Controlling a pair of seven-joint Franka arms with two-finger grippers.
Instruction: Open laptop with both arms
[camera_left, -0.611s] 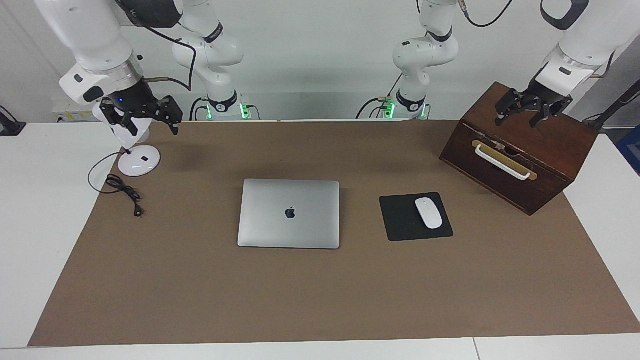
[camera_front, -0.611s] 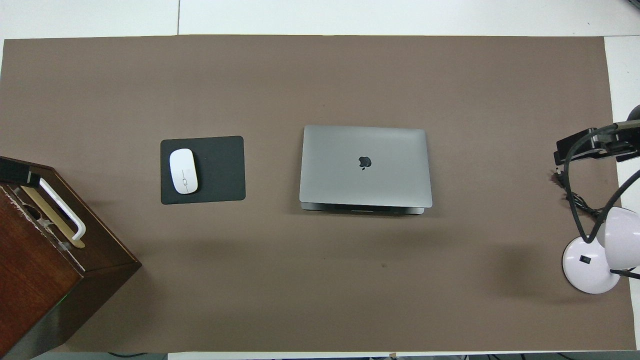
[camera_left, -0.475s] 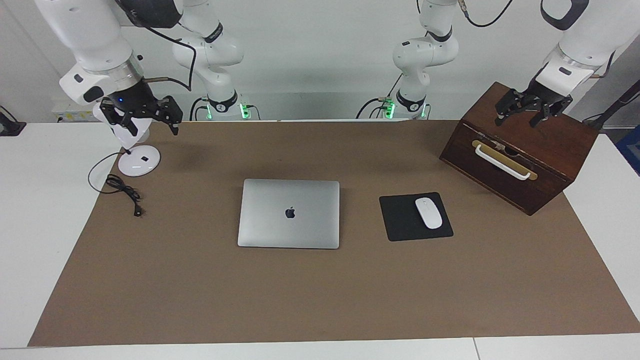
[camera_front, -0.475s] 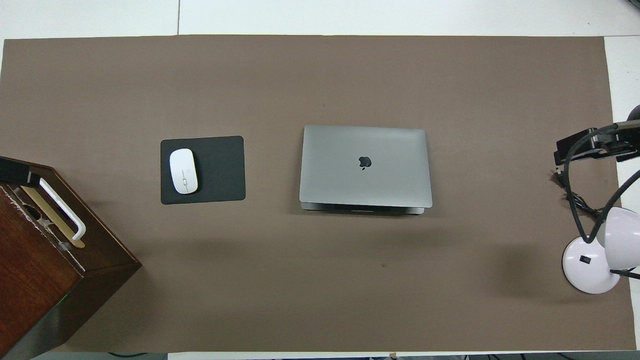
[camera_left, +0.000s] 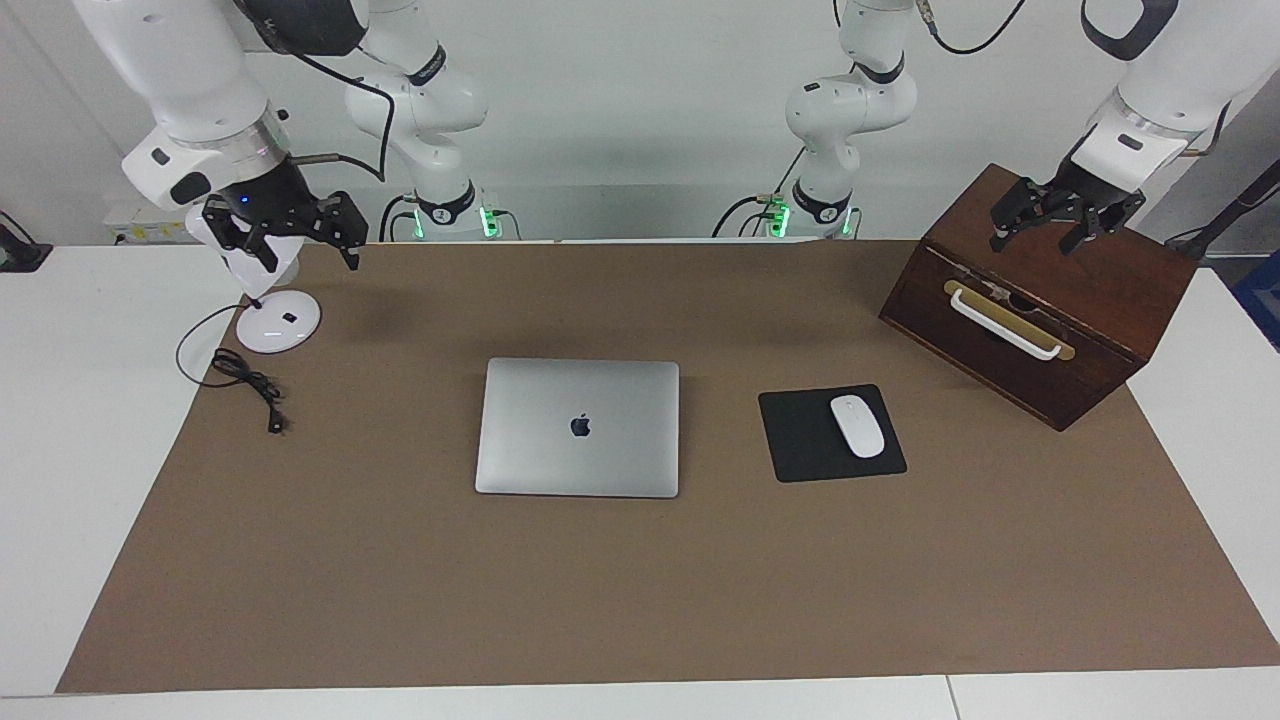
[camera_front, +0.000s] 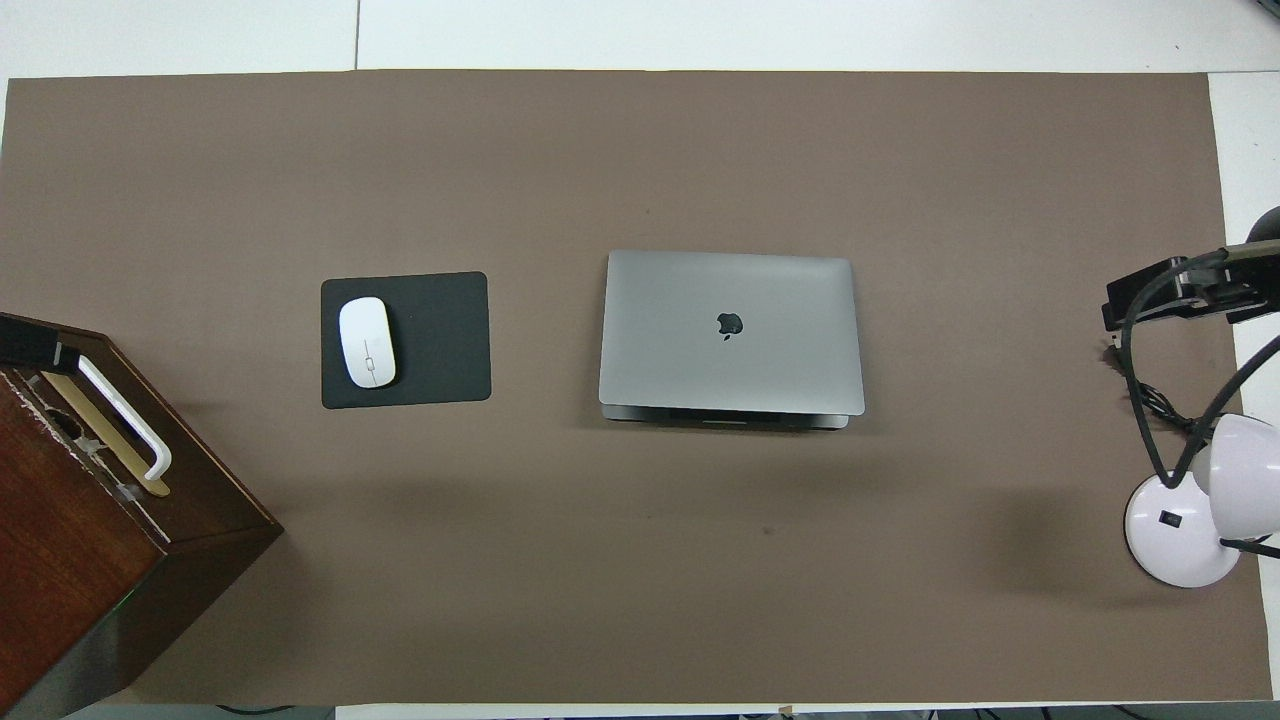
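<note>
The silver-grey laptop (camera_left: 578, 428) (camera_front: 730, 330) lies closed and flat in the middle of the brown mat, its dark apple logo facing up. My right gripper (camera_left: 290, 245) (camera_front: 1150, 300) hangs open over the mat's edge at the right arm's end, near the lamp and well clear of the laptop. At the left arm's end my left gripper (camera_left: 1050, 235) is open in the air over the top of the wooden box; only a black tip of it (camera_front: 28, 345) shows in the overhead view. Neither gripper holds or touches anything.
A black mouse pad (camera_left: 805, 440) with a white mouse (camera_left: 858, 426) lies beside the laptop toward the left arm's end. A dark wooden box (camera_left: 1090, 320) with a white handle stands there too. A white desk lamp (camera_left: 278, 322) and its black cable (camera_left: 245, 378) sit at the right arm's end.
My right gripper has drifted very slightly toward the middle of the table. The laptop and the left gripper have not moved.
</note>
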